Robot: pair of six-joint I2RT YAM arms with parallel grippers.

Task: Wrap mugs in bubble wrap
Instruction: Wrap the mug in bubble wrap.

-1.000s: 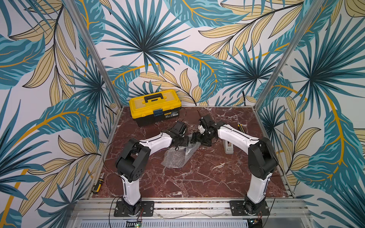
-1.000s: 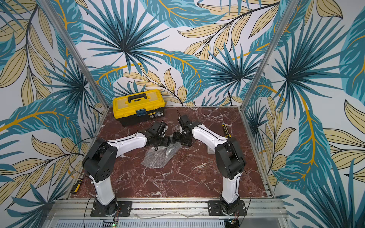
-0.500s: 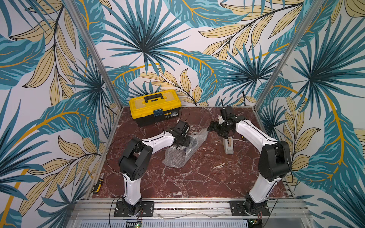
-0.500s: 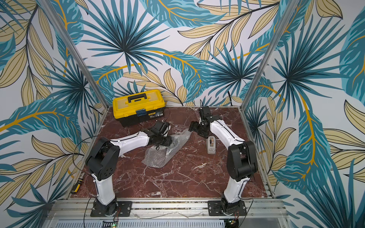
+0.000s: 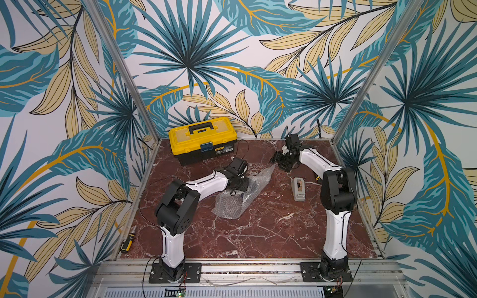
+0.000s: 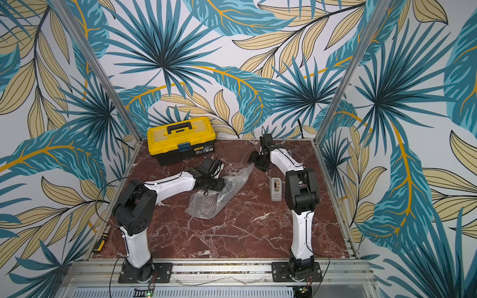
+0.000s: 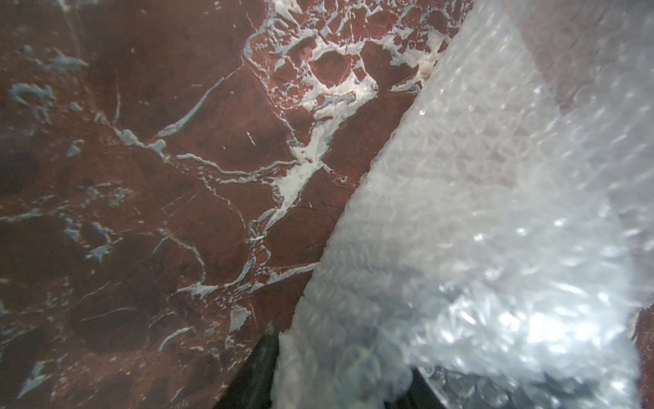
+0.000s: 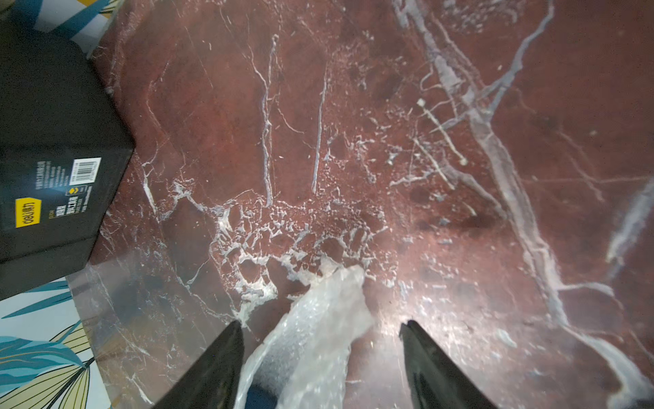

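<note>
The left gripper clasped the bubble wrap lying on the table in front of the toolbox — something showed dark blue beneath the sheet. The right gripper hung open, jaws spread either side of the wrap's far corner.

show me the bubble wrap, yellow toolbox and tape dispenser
bubble wrap (image 5: pixel 233 205), in a top view, on its crinkled near end
yellow toolbox (image 5: pixel 204 138), in a top view, on the lid
tape dispenser (image 5: pixel 299 189), in a top view, on its top
</note>
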